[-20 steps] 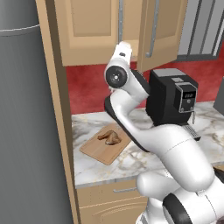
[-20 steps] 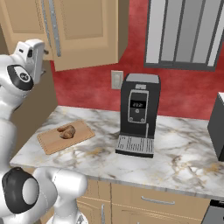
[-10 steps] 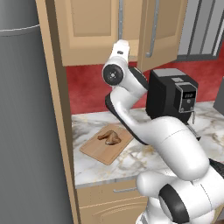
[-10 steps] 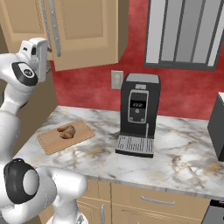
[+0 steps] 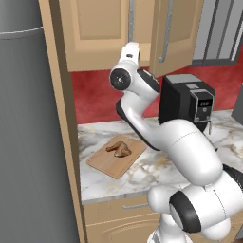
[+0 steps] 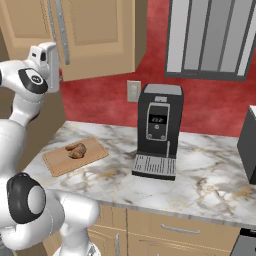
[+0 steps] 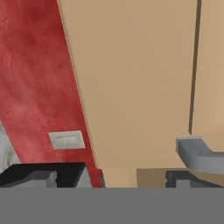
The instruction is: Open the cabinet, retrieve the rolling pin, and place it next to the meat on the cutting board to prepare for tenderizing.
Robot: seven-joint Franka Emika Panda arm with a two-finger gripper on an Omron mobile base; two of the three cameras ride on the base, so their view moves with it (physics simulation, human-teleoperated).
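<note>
Cabinet (image 5: 102,28) on the wall above the tabletop (image 6: 200,172), right door (image 5: 173,33) swung partly outward, left door flat and closed, each with a long vertical silver handle (image 5: 164,35). Seen close from the hand camera as tan door panels (image 7: 135,78) with a grey handle end (image 7: 199,154) at lower right. Hand (image 5: 130,51) raised in front of the lower part of the cabinet doors, near the gap between the doors; cannot tell whether clenched or released, fingertips barely visible. Below on the tabletop, board (image 5: 117,156) lying flat with meat (image 5: 119,149) resting on it, near the middle. Black coffee machine (image 6: 157,130) standing right of the board, well apart from it. Red wall behind, with a pale outlet (image 6: 133,91).
</note>
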